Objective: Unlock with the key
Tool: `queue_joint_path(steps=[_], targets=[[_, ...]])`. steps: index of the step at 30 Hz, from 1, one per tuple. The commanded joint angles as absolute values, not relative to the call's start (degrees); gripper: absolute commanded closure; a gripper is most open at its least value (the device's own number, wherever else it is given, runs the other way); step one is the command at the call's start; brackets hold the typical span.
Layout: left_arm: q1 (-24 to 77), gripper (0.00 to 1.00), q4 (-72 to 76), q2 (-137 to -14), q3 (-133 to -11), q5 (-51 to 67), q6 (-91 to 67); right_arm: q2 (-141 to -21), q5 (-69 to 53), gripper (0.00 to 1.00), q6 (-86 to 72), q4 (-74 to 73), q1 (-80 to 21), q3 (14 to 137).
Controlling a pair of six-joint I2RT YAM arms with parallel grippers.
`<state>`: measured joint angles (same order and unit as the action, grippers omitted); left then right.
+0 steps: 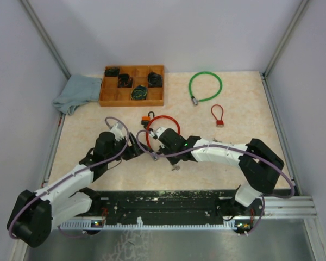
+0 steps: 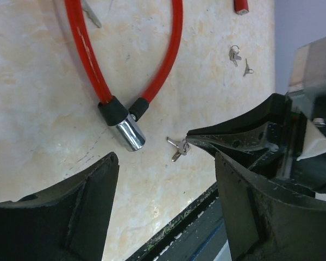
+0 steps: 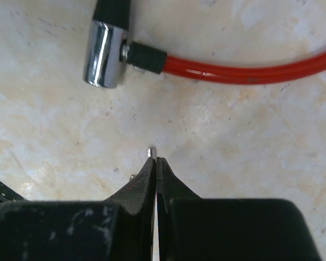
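My right gripper (image 3: 156,163) is pinched fully shut above the key (image 2: 178,147), with nothing in it. In the right wrist view only a sliver of metal pokes out past the tips, and the left wrist view shows a small bunch lying on the table by the fingertips, not held. The left gripper (image 2: 165,182) stands wide open with nothing in it, low over the table (image 2: 38,109) just near of the lock.

The red cable lock (image 2: 87,60) lies mid-table, and its chrome barrel (image 3: 106,54) rests on the surface just beyond the key and a little to its left. I cannot make out the keyway from any view.

To do this step well, I'd grip the key, lift it only slightly and check that the blade points out of the tips rather than sideways. With a shallow hold, it could twist or slip at the first contact.

I'd bring the open left gripper onto the barrel to steady it, because a loose barrel on smooth stone will likely skid away when pushed. Then I'd line the blade up with the barrel's axis and feed it in slowly.

Two spare keys (image 2: 236,54) lie well off to the side and can be ignored.
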<state>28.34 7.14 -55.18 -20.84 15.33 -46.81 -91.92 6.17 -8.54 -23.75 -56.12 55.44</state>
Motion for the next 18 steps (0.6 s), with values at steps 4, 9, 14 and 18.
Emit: queue_joint_path(steps=[4,9,14,18], targets=[[28.2,0.25,14.9,-59.2,-21.1,23.0,-47.8,-85.5,6.3,1.0,-7.6,-14.4,-56.2,53.0],[28.3,0.24,12.8,-59.6,-21.4,22.0,-47.7,-86.9,6.2,0.83,-8.1,-22.6,-55.8,54.7],[28.2,0.23,8.6,-58.4,-21.4,16.8,-47.8,-87.5,4.6,0.71,-8.7,-25.0,-56.0,53.2],[28.1,0.22,7.0,-58.3,-21.6,15.1,-48.0,-88.6,3.3,0.67,-8.5,-24.7,-56.2,53.5]])
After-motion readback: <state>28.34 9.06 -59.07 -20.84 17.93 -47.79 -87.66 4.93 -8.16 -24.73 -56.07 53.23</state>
